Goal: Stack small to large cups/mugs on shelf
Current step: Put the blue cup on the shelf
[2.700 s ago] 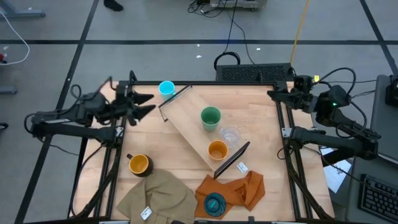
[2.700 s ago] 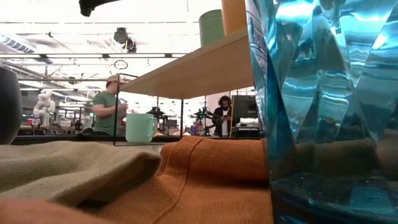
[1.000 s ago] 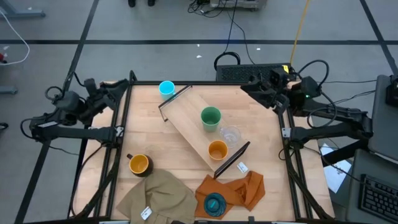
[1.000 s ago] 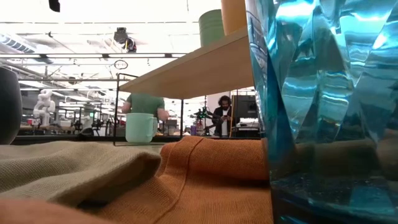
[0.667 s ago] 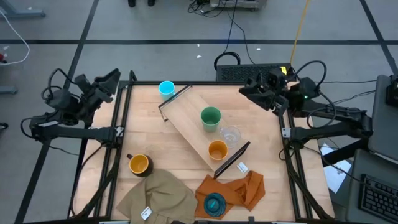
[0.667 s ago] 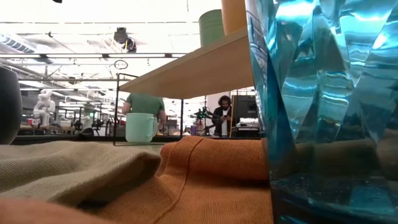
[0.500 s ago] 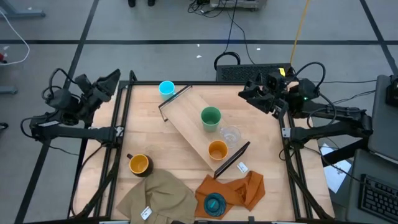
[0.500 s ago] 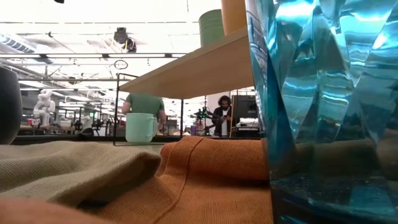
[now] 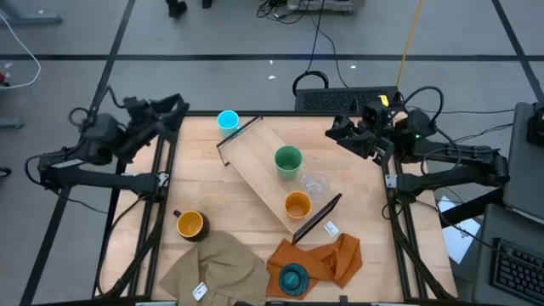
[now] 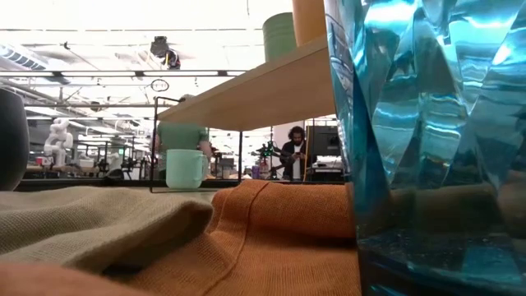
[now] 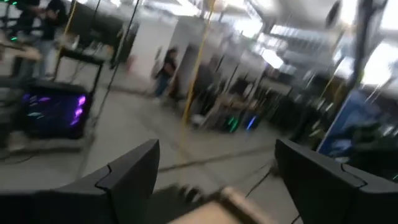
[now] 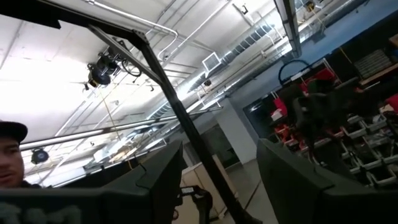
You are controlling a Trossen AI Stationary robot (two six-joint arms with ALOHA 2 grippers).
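A light-wood shelf point(image 9: 276, 176) with thin black wire brackets lies at a slant across the middle of the bench point(image 9: 357, 170). Three cups stand on it in a row: a green cup point(image 9: 287, 160) toward the far end, a clear tumbler point(image 9: 315, 184) in the middle, and an orange cup point(image 9: 297, 206) nearest the front bracket.

Off the shelf, a light-blue mug point(image 9: 227, 121) stands on the bench just beside the shelf's far bracket. A dark mug point(image 9: 189, 224) with a yellow-orange inside sits near the front left, touching a tan cloth point(image 9: 217, 268). A ribbed teal cup point(image 9: 294, 278) rests on an orange cloth point(image 9: 327, 259) at the front edge — in the low view it fills the right side.

The left end effector point(image 9: 168, 111) hangs over the bench's far-left corner, well apart from every cup; the light-blue mug is the nearest. Its fingers point(image 11: 124, 180) are spread wide, grasping nothing.

The right end effector point(image 9: 342, 133) hangs at the far-right edge of the bench, well apart from the shelf — the green cup is closest. Its fingers point(image 12: 155, 180) are also parted and empty.
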